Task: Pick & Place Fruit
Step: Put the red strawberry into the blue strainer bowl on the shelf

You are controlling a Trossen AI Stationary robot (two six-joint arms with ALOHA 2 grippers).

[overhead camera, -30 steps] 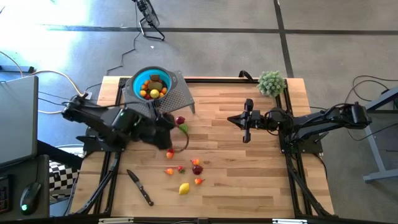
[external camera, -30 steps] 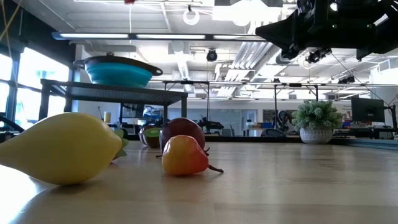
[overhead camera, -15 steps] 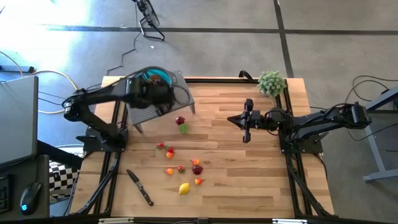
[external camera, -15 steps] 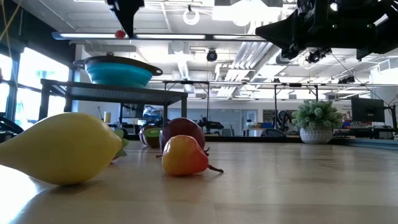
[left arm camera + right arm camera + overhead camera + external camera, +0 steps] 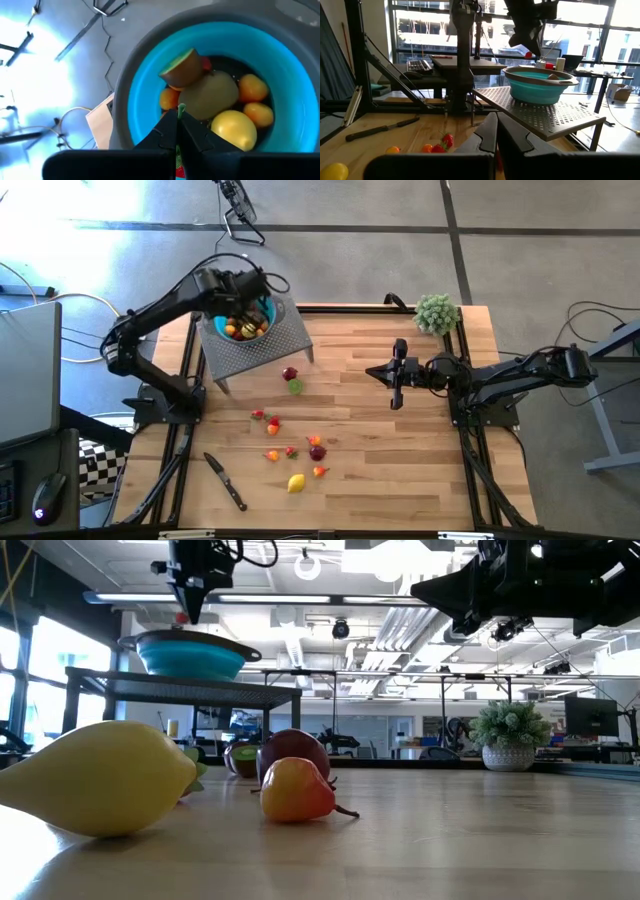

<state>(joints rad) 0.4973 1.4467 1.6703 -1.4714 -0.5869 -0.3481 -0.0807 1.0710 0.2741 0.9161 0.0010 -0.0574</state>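
The round teal bowl with a grey rim [image 5: 131,95] sits on a raised perforated grey metal stand [image 5: 262,345] at the table's far left corner. Inside it lie a cut brown kiwi half [image 5: 180,67], a whole olive-brown kiwi [image 5: 209,94], a yellow fruit [image 5: 233,128] and small orange fruits [image 5: 252,88].

The left gripper [image 5: 262,292] hangs right above the bowl, fingers pressed together on a small red fruit with a green stem [image 5: 179,167], seen between the fingertips in the left wrist view and as a red speck over the bowl in the right wrist view.

The right gripper [image 5: 398,395] hovers over the middle of the light wooden table [image 5: 400,480], fingers pressed together, holding nothing.

Nearest on the table lie a yellow lemon [image 5: 296,482] and a black-handled knife [image 5: 226,481]; farther in, scattered small red and orange fruits [image 5: 272,425], a dark maroon fruit [image 5: 317,451], then a lime green fruit [image 5: 295,387] and a dark red one [image 5: 290,373] just before the stand. A fuzzy pale green plant ball [image 5: 436,312] stands at the far right corner.
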